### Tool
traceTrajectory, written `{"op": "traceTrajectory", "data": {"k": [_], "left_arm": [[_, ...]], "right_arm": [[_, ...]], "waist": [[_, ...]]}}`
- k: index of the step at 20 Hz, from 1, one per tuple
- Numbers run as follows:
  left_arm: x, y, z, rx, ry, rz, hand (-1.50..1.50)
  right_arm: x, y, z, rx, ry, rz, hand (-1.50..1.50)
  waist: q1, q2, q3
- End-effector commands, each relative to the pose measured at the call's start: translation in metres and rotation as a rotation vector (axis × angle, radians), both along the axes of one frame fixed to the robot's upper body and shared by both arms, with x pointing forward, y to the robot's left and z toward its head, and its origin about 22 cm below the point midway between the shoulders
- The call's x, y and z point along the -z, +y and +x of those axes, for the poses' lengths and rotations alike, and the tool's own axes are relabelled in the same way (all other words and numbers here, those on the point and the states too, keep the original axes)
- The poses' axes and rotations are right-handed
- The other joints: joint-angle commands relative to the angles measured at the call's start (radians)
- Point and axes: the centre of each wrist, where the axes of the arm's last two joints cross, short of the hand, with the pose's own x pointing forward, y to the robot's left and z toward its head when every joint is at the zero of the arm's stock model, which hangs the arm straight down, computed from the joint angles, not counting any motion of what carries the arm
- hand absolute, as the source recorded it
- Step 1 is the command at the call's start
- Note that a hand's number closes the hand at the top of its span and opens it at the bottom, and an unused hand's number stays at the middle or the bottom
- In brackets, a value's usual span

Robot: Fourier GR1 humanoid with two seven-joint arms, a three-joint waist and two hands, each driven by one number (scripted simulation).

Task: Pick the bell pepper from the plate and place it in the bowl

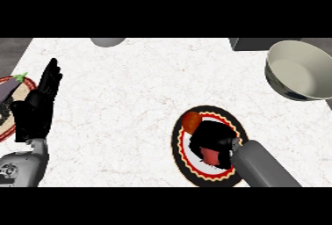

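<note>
While my right hand (211,139) sits over the plate (179,145), the pepper (190,121) shows as an orange-red lump at the plate's upper left, poking out just past the black fingers. I also see a red patch (209,154) under the palm, lower on the plate, but I cannot tell whether it is more of the pepper or something else. The fingers curl down over the middle of the plate and touch the pepper's near side; whether they actually close round it I cannot tell, since the hand hides the contact. The grey right forearm (266,169) comes in from the lower right and covers the plate's lower right rim.

The plate is dark-rimmed with a red and yellow scalloped band and a white centre, and it lies on the white marbled table (130,105). The bowl (301,70) stands well apart from it, at the upper right, pale inside with a dark outer wall.

At the left edge my left hand (35,107) is open, fingers straight and pointing up, resting. Just beside it lies an eggplant (13,88), purple with a green stem, on a second plate (8,129) cut off by the edge. A grey rounded object (107,41) shows at the table's far edge.
</note>
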Motion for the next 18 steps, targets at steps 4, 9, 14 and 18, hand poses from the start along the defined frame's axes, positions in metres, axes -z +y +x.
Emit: {"op": "traceTrajectory", "data": {"k": [4,9,14,18], "left_arm": [[0.001,-0.001,0.0,-0.023,0.005,0.002,0.0],[0.004,0.003,-0.007,-0.01,0.011,0.004,0.0],[0.01,-0.009,-0.007,-0.017,0.002,0.01,0.0],[0.003,0.004,-0.007,0.019,-0.005,-0.009,0.0]], "right_arm": [[0.001,0.024,-0.026,0.569,0.025,0.09,1.5],[-0.042,0.029,-0.058,0.734,0.008,0.334,1.5],[-0.108,0.015,-0.079,0.852,-0.116,0.596,1.5],[-0.137,-0.005,-0.105,1.031,-0.213,0.62,1.5]], "waist": [[-0.021,0.004,0.005],[-0.006,0.004,0.006],[-0.004,0.006,0.007],[0.017,0.013,0.007]]}}
